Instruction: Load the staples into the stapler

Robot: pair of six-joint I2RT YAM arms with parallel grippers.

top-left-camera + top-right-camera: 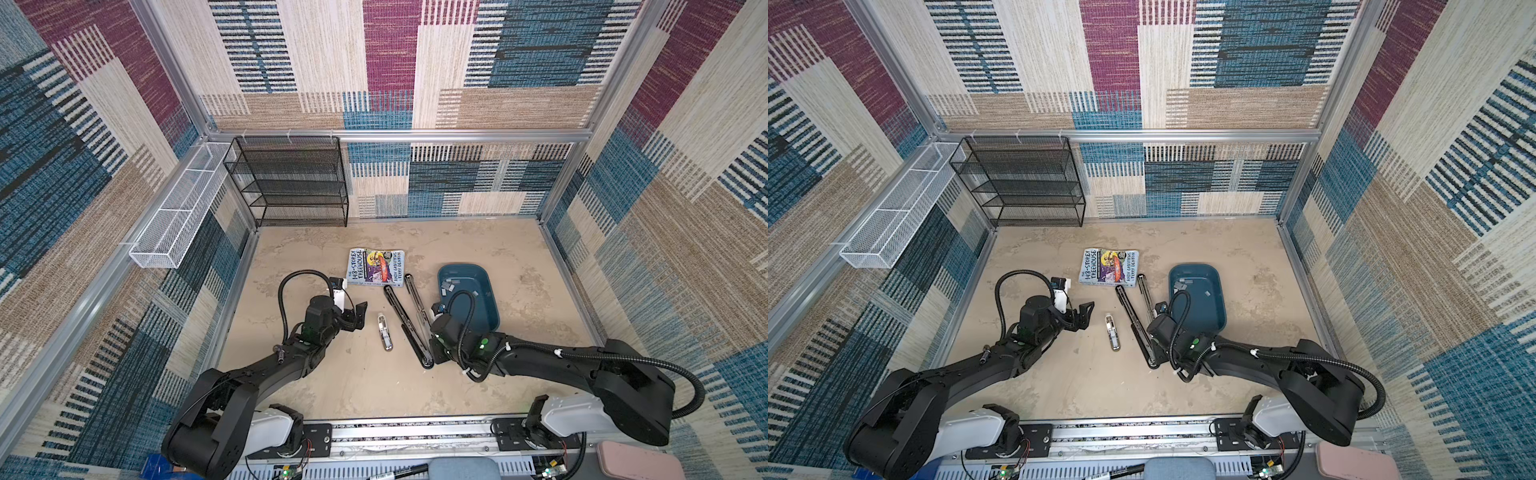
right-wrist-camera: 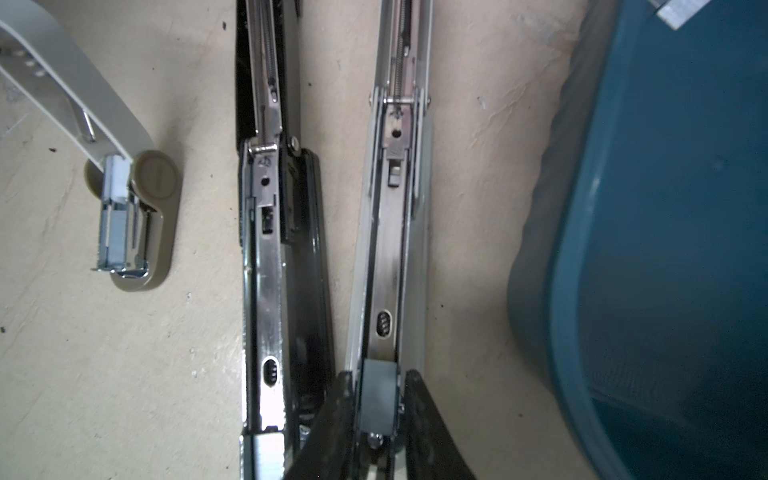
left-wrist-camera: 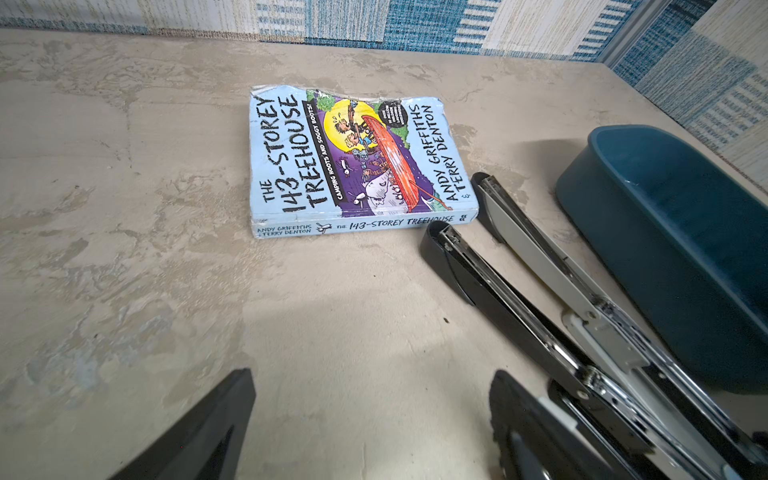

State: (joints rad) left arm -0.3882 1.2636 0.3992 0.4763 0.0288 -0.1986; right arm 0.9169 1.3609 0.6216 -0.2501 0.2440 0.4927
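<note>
Tan counter point(image 1: 332, 374), viewed from above. At the left, the left gripper point(image 1: 357, 316) is held just above the surface, jaws spread wide and empty, probably kept clear while the other arm works. Beside it a small stapler point(image 1: 385, 332) is seen, with a paperback point(image 1: 376, 266) behind. Next, a black stapler point(image 1: 405, 320) and a grey stapler point(image 2: 390, 249) are laid hinged open, their channels exposed for loading. A strip of staples point(image 2: 376, 399) is seated in the grey stapler's channel, flanked by the right gripper's point(image 2: 378, 374) narrowly set jaws. Whether it is pinched cannot be told. Far right, more staples point(image 1: 451, 286) are kept in a blue tray point(image 1: 484, 316), close at hand.
</note>
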